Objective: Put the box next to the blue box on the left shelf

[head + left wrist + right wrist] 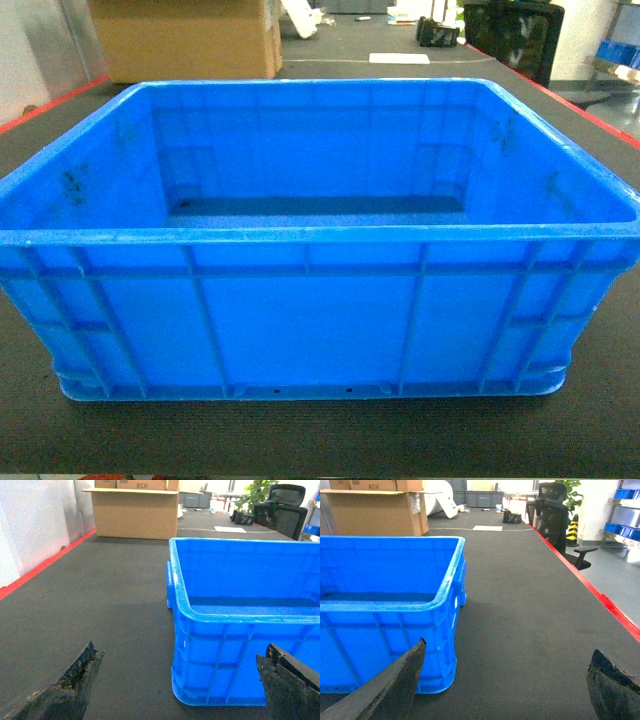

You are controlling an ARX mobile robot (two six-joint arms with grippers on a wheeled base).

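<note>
The left pincer and right pincer are held wide apart, gripping nothing, at the lower edge of each wrist view. The box sits centred on the dark desk; lifting is judged next, needing both rims gripped

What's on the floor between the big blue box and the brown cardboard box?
Nothing. In the left wrist view, only bare dark mat lies between the blue box and the cardboard box.
</note>
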